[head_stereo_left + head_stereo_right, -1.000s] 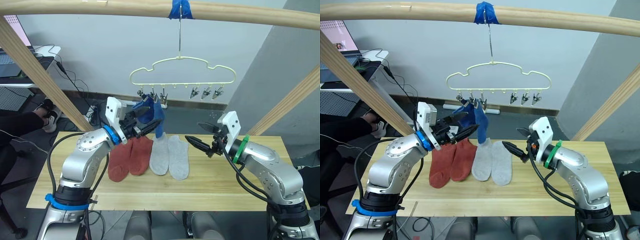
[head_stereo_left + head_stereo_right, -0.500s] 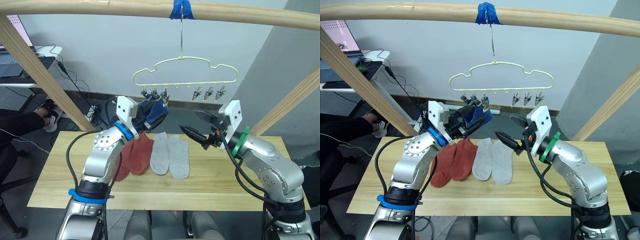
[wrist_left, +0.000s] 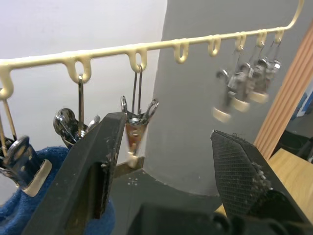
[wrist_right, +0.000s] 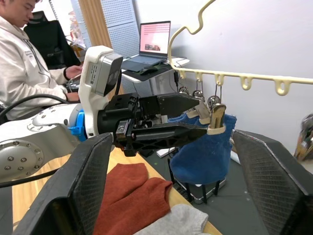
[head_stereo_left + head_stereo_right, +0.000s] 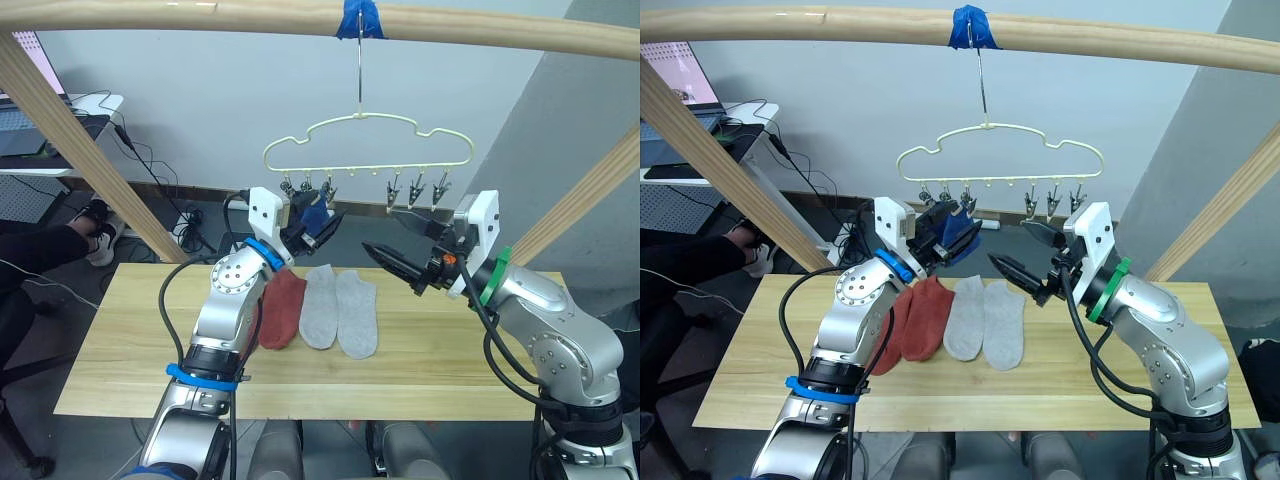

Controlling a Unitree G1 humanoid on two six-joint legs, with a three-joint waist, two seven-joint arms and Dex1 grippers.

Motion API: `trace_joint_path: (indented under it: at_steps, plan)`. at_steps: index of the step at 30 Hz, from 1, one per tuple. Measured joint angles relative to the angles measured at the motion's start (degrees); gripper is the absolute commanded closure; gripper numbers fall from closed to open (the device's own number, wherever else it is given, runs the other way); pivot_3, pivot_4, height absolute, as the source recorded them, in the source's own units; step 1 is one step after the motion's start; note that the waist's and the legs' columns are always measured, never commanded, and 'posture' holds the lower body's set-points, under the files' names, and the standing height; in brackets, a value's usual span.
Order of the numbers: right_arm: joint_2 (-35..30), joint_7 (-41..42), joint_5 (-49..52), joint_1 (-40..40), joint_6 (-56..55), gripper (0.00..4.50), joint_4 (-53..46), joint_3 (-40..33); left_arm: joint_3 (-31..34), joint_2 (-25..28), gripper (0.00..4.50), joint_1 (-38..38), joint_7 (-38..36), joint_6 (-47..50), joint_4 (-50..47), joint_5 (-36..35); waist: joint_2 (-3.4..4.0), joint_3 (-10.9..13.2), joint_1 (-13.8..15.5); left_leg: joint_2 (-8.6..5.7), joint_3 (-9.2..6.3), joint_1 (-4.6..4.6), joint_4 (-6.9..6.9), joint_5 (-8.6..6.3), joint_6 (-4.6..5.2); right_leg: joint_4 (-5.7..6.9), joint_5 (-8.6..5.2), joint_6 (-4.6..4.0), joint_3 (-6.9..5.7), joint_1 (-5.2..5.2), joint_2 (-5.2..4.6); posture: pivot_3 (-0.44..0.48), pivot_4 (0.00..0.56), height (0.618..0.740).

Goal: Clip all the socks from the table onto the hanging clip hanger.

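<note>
The pale yellow clip hanger [image 5: 366, 141] hangs by its hook from the wooden pole. Blue socks [image 5: 313, 214] hang bunched from its left clips. My left gripper [image 5: 322, 224] is raised just under those clips. It is open, with one metal clip [image 3: 135, 132] between its fingers and blue fabric [image 3: 29, 215] beside one finger. My right gripper [image 5: 378, 232] hovers open below the hanger's middle, holding nothing. On the table [image 5: 130, 340] lie a rust-red sock [image 5: 284, 308] and two light grey socks [image 5: 320, 304] [image 5: 357, 313] side by side. Another rust-red sock [image 5: 889, 340] is partly hidden behind my left arm.
Slanted wooden frame poles [image 5: 70, 130] stand at both sides of the table. Free clips [image 5: 416, 190] hang on the hanger's right half. A person [image 4: 24, 58] sits at a desk with a laptop [image 4: 154, 41] beyond the table's left side.
My left gripper has shifted sideways at the hanging blue socks and the clips. The right gripper has lifted and moved closer under the hanger. The hanger has swung slightly.
</note>
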Motion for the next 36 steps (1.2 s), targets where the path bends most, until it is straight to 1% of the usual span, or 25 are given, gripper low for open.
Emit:
trace_joint_path:
  at_steps: [16, 26, 33, 36]
  plan:
    - [-0.4, -1.7, 1.4, -1.1, 0.1, 0.43, -0.3, 0.2, 1.3, -2.2, 1.40, -2.7, 2.6, -0.5, 4.8, 0.0, 0.00, 0.0, -0.7, 0.00, 0.00, 0.00, 0.01, 0.00, 0.00, 0.02, 0.00, 0.00, 0.00, 0.00, 0.00, -0.087, 0.196, 0.740]
    - [-0.8, -1.6, 1.5, -1.5, 0.0, 0.43, -0.3, 0.2, 1.3, -3.1, 1.40, -4.5, 4.9, -5.1, 7.7, 2.3, 0.00, 0.0, -0.7, 0.00, 0.01, 0.00, 0.01, 0.00, 0.00, 0.02, 0.00, 0.00, 0.01, 0.00, 0.01, -0.092, 0.199, 0.740]
    - [-0.9, -1.5, 1.5, -1.7, -0.1, 0.43, -0.3, 0.2, 1.3, -3.8, 1.40, -4.8, 5.9, -6.5, 9.7, 2.4, 0.00, 0.0, -0.7, 0.00, 0.00, 0.00, 0.01, 0.00, 0.00, 0.02, 0.00, 0.00, 0.01, 0.00, 0.01, -0.092, 0.199, 0.740]
    - [-0.9, -1.5, 1.5, -1.7, -0.1, 0.43, -0.3, 0.3, 1.3, -4.1, 1.94, -4.9, 6.0, -6.8, 9.8, 2.4, 0.00, 0.0, -0.7, 0.00, 0.01, 0.00, 0.01, 0.00, 0.00, 0.02, 0.00, 0.00, 0.01, 0.00, 0.01, -0.092, 0.199, 0.740]
